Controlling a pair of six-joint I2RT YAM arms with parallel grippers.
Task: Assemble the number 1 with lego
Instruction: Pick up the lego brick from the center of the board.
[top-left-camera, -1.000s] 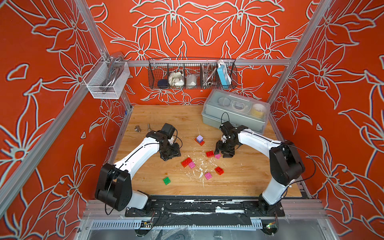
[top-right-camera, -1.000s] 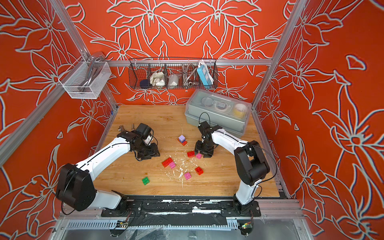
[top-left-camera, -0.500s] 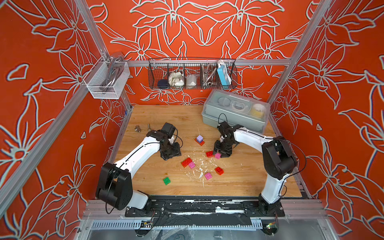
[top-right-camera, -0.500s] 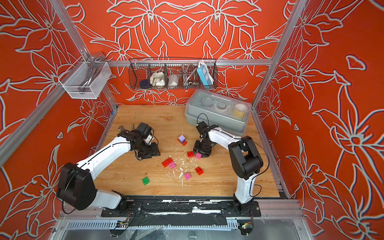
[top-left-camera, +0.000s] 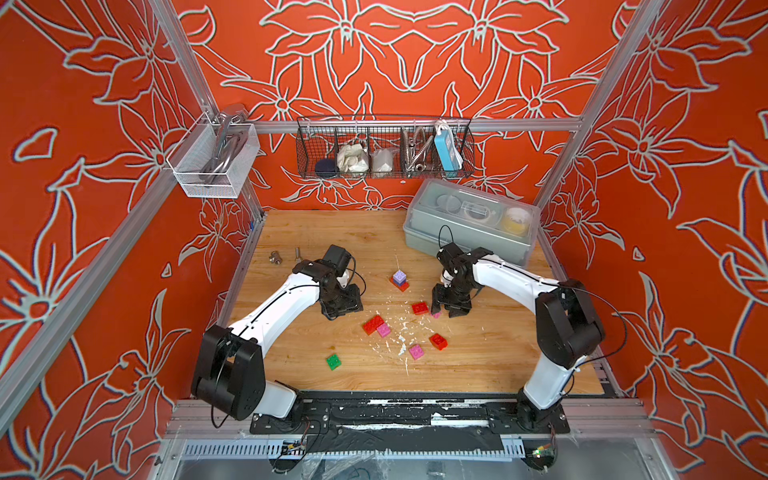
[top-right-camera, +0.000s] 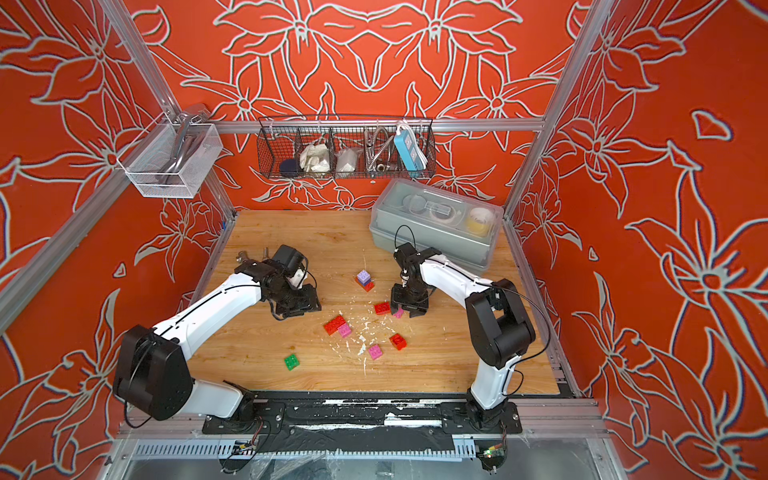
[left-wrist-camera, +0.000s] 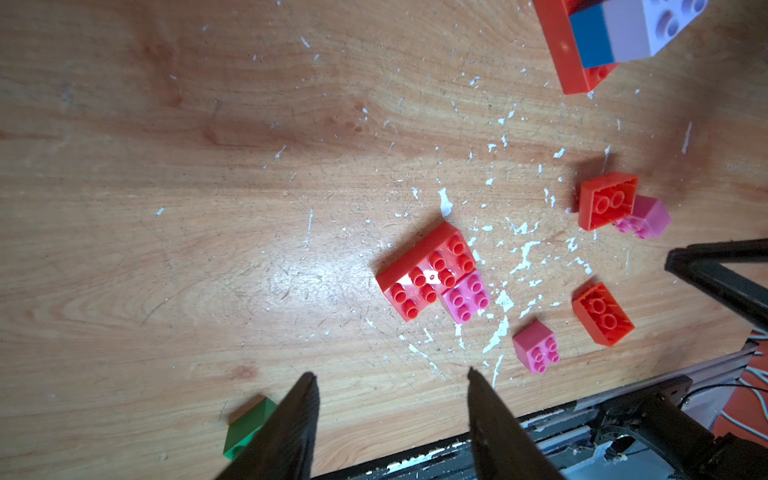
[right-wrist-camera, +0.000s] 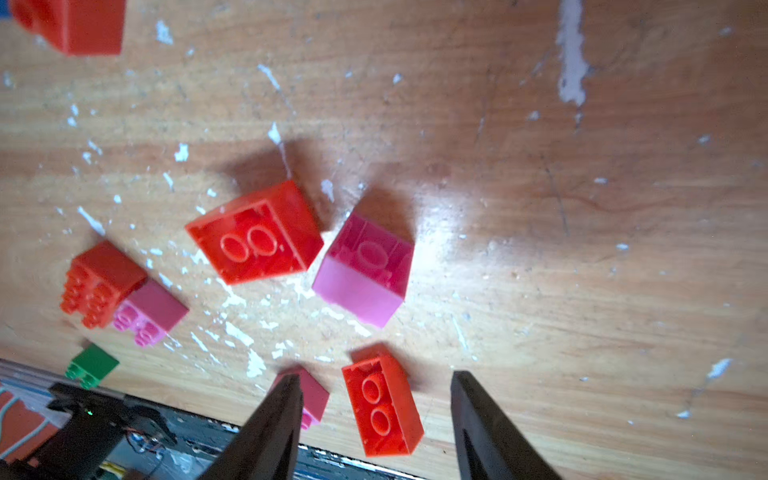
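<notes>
Both grippers hovering over loose lego, jaws apart, nothing gripped.

Right gripper (top-left-camera: 451, 306) is hanging low over the table (top-left-camera: 316, 232), jaws standing partly apart and closing on nothing. In a top view the pink brick (top-left-camera: 435, 315) is peeking out at its 8 o'clock, and the flipped red brick (top-left-camera: 419, 307) is sitting at its 9 o'clock, just beside the pink one. The right wrist view is showing both lying clear of the fingertips (right-wrist-camera: 286, 386). Left gripper (top-left-camera: 343, 306) is also standing partly open, bare wood between its jaws. The lilac-blue-red stack (top-left-camera: 400, 280) is sitting at its 2 o'clock, the red-and-pink pair (top-left-camera: 376, 325) at 4 o'clock, and the green brick (top-left-camera: 333, 361) at 6 o'clock, all apart from it.
</notes>
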